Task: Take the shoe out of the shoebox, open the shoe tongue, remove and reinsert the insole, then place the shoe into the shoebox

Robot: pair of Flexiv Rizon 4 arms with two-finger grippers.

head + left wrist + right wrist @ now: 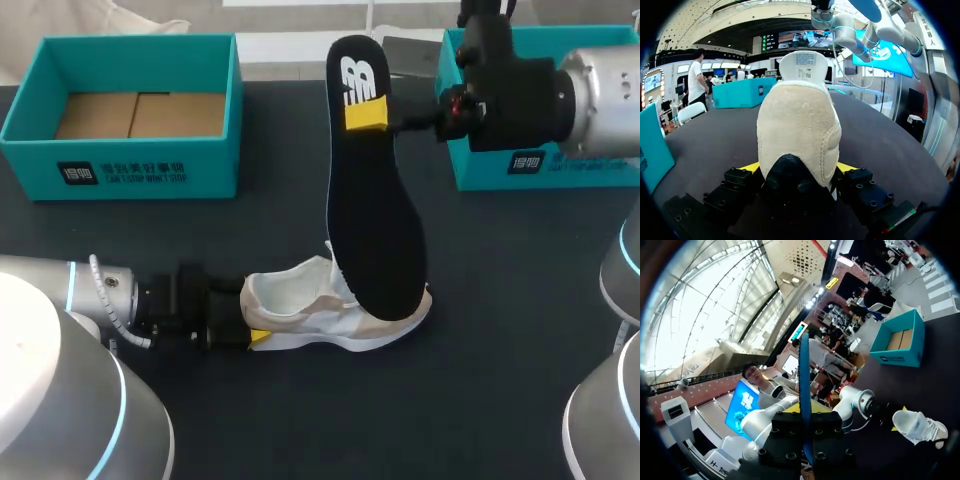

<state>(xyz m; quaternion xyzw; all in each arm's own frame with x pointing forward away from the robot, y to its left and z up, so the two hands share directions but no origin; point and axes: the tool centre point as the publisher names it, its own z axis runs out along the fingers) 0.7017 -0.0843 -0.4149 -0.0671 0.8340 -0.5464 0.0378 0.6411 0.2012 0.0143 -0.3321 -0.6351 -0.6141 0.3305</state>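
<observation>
So, insole [375, 215]: hanging near-upright over the shoe [295, 295], heel end up. Toe end is overlapping the forefoot; can't tell if it's touching or going inside.
Shoe: sitting sole-down on the table [500, 360], toe pointing to robot's right, outside both boxes.
R gripper [366, 114]: clamping the insole near its heel end, one finger on each face. In R wrist view the insole [805, 385] is showing edge-on btw the fingers of R gripper [806, 415].
L gripper [250, 316]: squeezing the shoe's heel from both sides, low at table level. In L wrist view the shoe [797, 125] is filling the gap of L gripper [799, 170].
Tongue [804, 67]: standing up, opening looking clear.
Boxes: L box [130, 165] sitting open at back left, R box [560, 170] at back right. Both are well apart from the shoe.
Step (judging): insole is out, re-seating is pending.
Risk 1: toe end catching on collar or tongue and buckling, esp. if going in steep.
Risk 2: insole pivoting or slipping in the pinch, since it's being held at one end only.
Risk 3: downward push tipping or dragging the shoe out of L gripper, which is holding the heel only.
Risk 4: tongue flopping shut and blocking entry.
</observation>
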